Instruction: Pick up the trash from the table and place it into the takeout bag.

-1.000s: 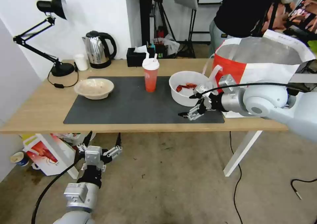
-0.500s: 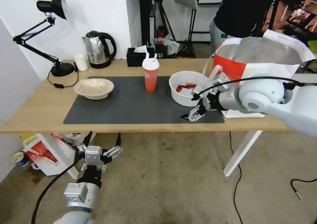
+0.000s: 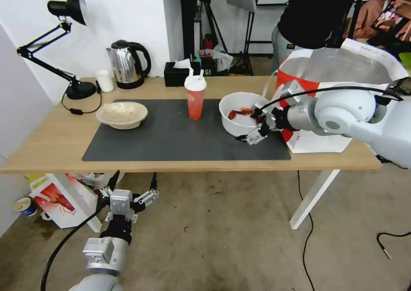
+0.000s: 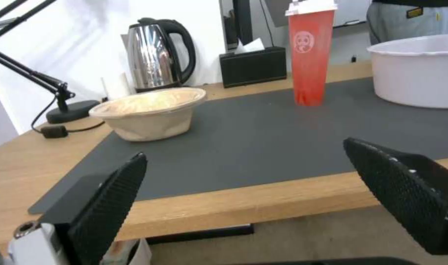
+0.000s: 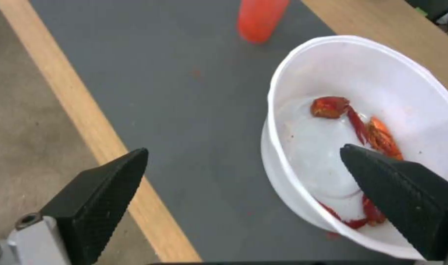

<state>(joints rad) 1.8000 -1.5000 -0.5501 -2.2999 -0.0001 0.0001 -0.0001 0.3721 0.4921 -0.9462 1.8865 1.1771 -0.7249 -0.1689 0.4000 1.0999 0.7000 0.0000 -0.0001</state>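
Right claw at the crayfish bowl's rim

On the table, the takeout bag stands open at the right end, foil lining showing, contents unseen. Beside it the white bowl holds red crayfish scraps; the right claw hovers wide open at its near rim, gripping nothing. Mid-mat stands the lidded red cup; the beige bowl sits left. The left claw hangs spread and empty in front of the table edge.

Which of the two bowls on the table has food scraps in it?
The white round bowl by the takeout bag; red crayfish scraps lie inside. The shallow beige bowl shows none.
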